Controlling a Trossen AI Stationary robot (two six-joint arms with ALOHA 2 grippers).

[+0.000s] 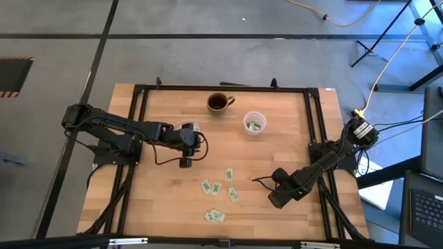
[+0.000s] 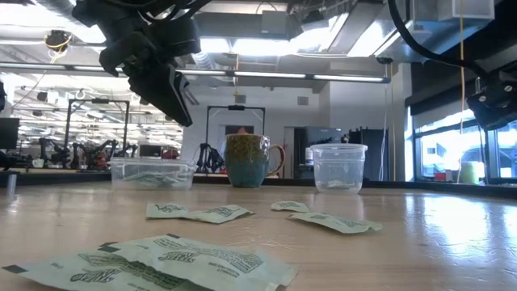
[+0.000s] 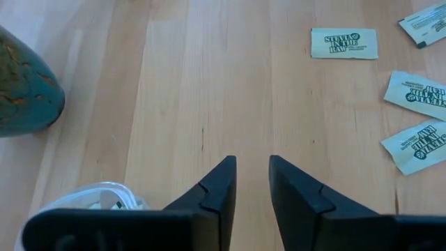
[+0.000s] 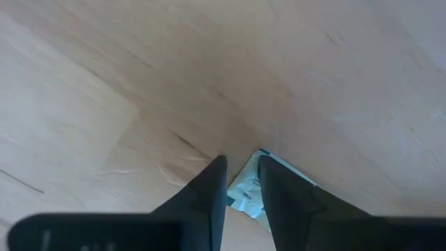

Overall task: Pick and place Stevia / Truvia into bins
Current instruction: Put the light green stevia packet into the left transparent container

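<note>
High view is showing the wooden counter (image 1: 173,200) from above, with both arms reaching in. The left claw (image 1: 185,163) is hanging just beside the shallow clear tub (image 2: 152,172), which is sitting under the arm near the counter's left half; its fingers (image 3: 212,195) are standing a little apart with nothing between them. The right claw (image 1: 275,200) is hovering low over the counter's right side, and its wrist view is showing a sachet (image 4: 245,187) lying between the two dark fingers (image 4: 205,192) — closing on that packet.

Loose Stevia sachets (image 1: 220,188) are lying scattered on the bare wood between the two claws, several near the front edge. The small round cup (image 1: 254,123) is standing toward the back, right of centre, already holding a packet or two. A dark mug (image 1: 219,102) is standing just left of it, apart from the cup. From the low view, the tub, mug and cup are lining up across the far side — tub leftmost, cup rightmost.
</note>
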